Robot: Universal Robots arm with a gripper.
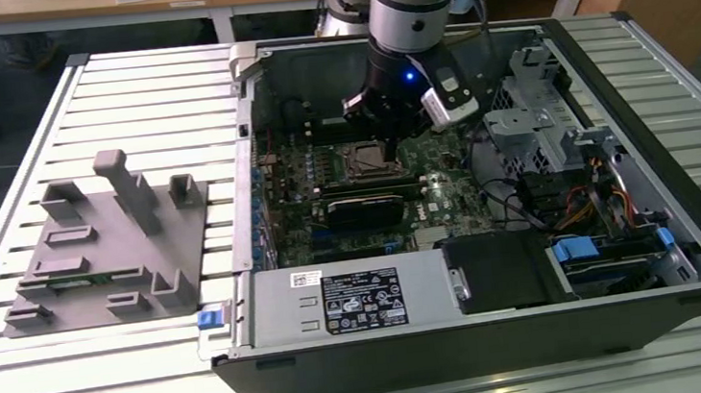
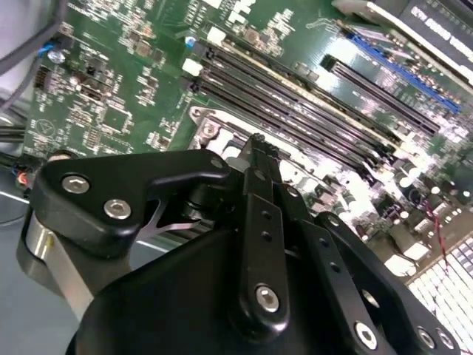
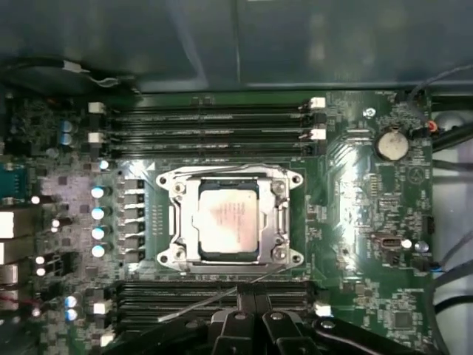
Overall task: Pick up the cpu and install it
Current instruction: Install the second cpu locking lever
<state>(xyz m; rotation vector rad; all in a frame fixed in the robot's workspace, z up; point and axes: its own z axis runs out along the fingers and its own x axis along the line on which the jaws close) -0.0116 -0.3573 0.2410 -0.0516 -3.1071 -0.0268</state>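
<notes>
Cpu [image 3: 228,220] pale silvery square, seated in socket [image 3: 230,216] (frame unlatched); gripper [image 3: 255,297] fingers together, empty.

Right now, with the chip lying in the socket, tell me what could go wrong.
1. The chip lies inside the socket frame, and I can't tell if it's fully seated; pressing it could bend contacts.
2. The hand hangs close over the memory slots beside the socket; a drop could strike them.
3. A thin wire lever crosses those slots and might snag.
</notes>
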